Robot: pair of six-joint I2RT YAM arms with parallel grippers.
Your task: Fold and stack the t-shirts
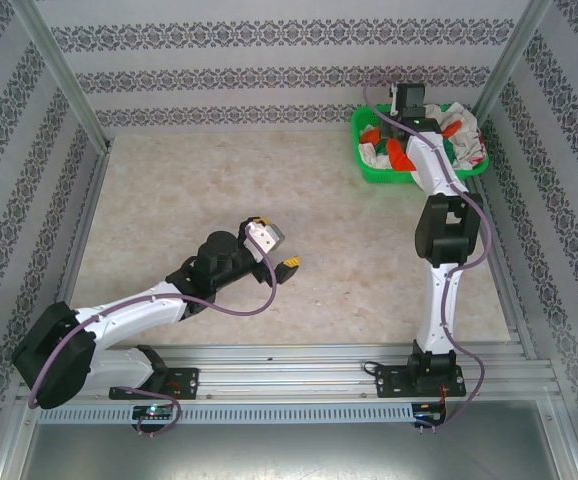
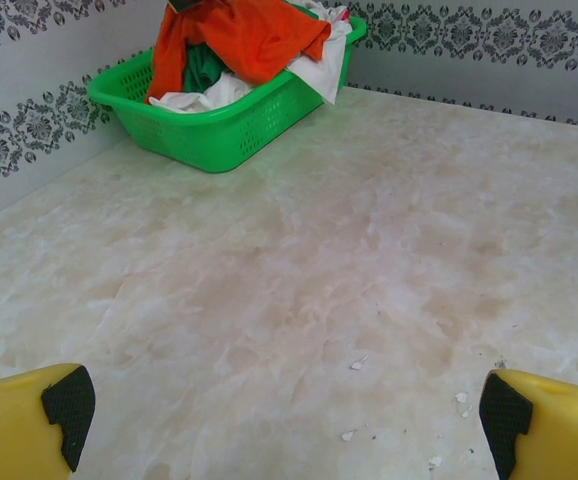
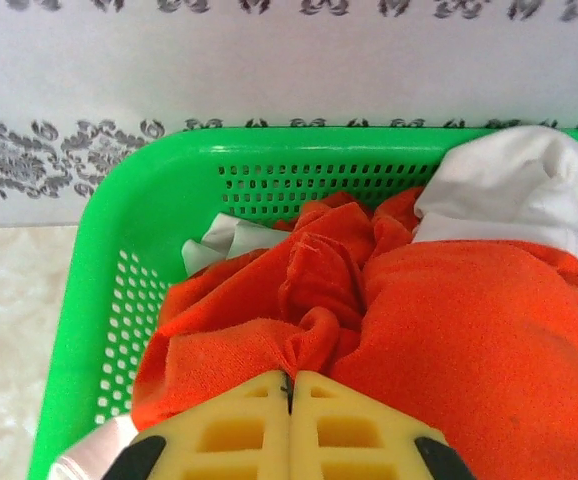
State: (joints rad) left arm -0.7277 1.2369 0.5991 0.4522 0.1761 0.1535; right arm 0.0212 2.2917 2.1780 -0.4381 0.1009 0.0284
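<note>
Inside perforated plastic basket (image 3: 119, 220), crumpled orange-red t-shirt (image 3: 449, 330); smooth white cloth (image 3: 514, 185)

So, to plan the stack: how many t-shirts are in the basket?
3 by colour: orange-red t-shirt on top, dark green t-shirt beneath it, white t-shirt spilling over the basket rim. More may be buried.

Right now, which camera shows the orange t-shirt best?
The right wrist view: the orange t-shirt is close up, wrinkles clear, bunched at the shut right tool. The left wrist view shows it farther off, heaped up over the green basket. The top view shows small orange patches beside the right arm.
</note>
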